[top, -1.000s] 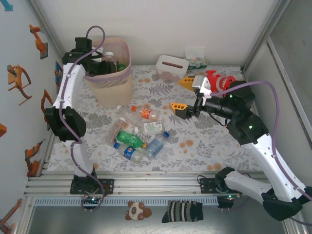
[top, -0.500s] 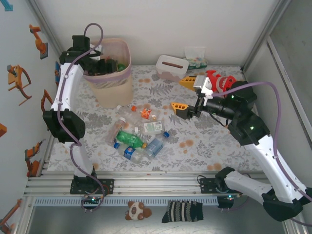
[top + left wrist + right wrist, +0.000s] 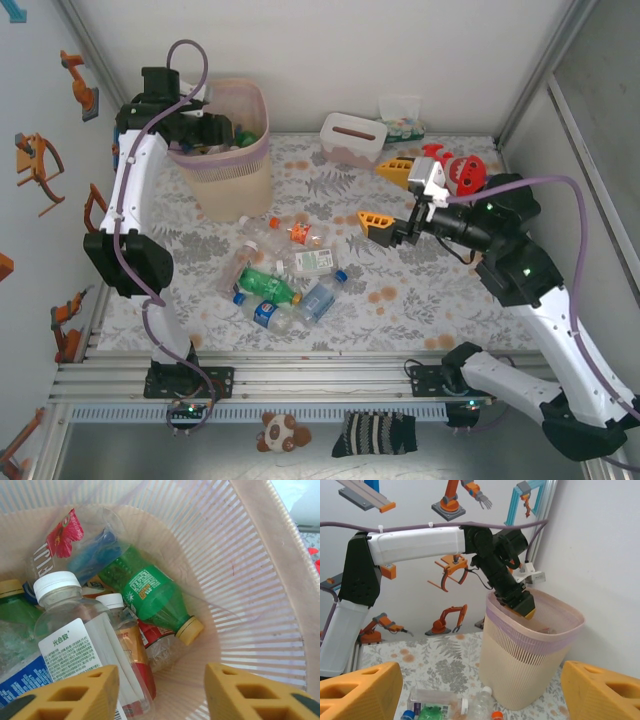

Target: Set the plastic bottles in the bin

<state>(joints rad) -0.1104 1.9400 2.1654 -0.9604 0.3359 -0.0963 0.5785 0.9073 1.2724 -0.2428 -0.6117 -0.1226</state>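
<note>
The beige bin (image 3: 235, 175) with its pink liner stands at the back left. My left gripper (image 3: 205, 130) hangs in its mouth, open and empty (image 3: 160, 695). Below it several plastic bottles lie inside: a green one with a yellow cap (image 3: 150, 595) and a clear one with a white cap (image 3: 75, 630). More plastic bottles lie in a heap mid-table, among them a green one (image 3: 268, 283) and a clear one with a green label (image 3: 312, 262). My right gripper (image 3: 388, 195) hovers open to the right of that heap, facing the bin (image 3: 530, 650), with nothing between its fingers (image 3: 482, 685).
A white tissue box (image 3: 352, 138) and a small packet (image 3: 402, 115) sit at the back wall. A red shark plush (image 3: 455, 170) lies behind the right gripper. Walls close in on the left, back and right. A sock (image 3: 373, 433) lies below the front rail.
A clear bottle that stood at the left gripper in the bin is now hidden from above by the gripper. The left gripper rose a little. The right gripper drifted slightly right.
</note>
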